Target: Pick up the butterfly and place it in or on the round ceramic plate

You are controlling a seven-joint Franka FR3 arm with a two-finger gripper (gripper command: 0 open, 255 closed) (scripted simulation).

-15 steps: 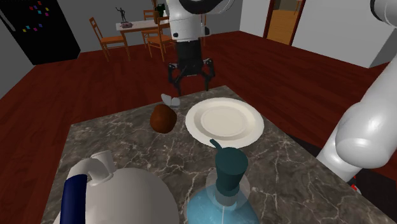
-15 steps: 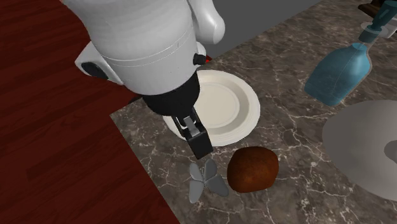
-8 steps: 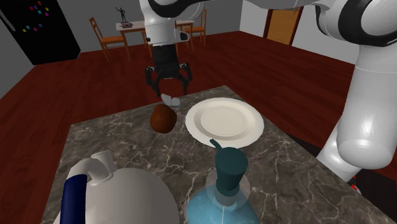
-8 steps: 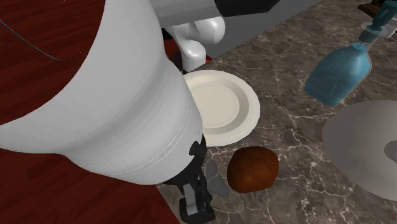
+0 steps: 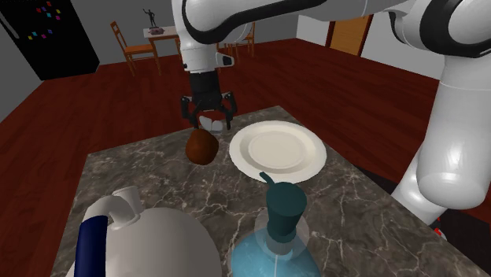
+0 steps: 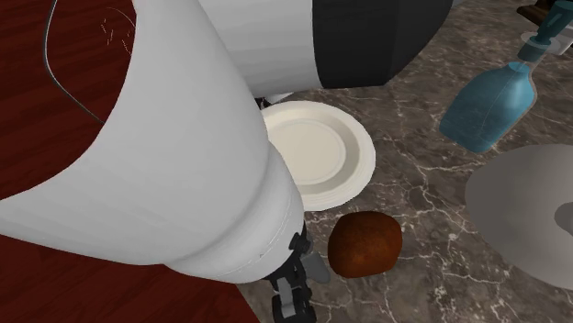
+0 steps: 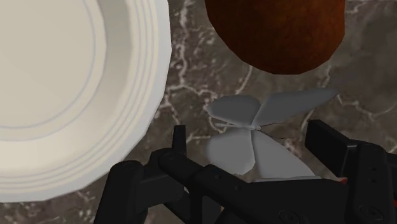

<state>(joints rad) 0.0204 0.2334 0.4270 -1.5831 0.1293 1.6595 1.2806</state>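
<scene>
A small pale grey butterfly (image 7: 254,127) lies flat on the marble tabletop (image 5: 157,169), close to its far edge in the shoulder view. My black gripper (image 5: 208,119) has come down over the butterfly (image 5: 211,123) and stands open, one finger on each side, with neither finger (image 7: 331,145) clasping it. The round cream plate (image 5: 277,149) sits just to the shoulder view's right of the butterfly, and its rim (image 7: 149,95) is close beside one finger. In the second exterior view my white arm hides most of the gripper (image 6: 291,283); a wing tip of the butterfly (image 6: 316,267) peeks out.
A brown rounded lump (image 5: 201,146) sits right beside the butterfly, on the side nearer the stand. A blue bottle with a teal pump (image 5: 277,232) and a big white jug (image 5: 134,240) stand at the table's near end. Beyond the far edge is dark wood floor (image 5: 94,102).
The gripper has travelled to the shoulder view's left, away from above the plate's far rim, and come down over the butterfly. It has stayed open throughout.
</scene>
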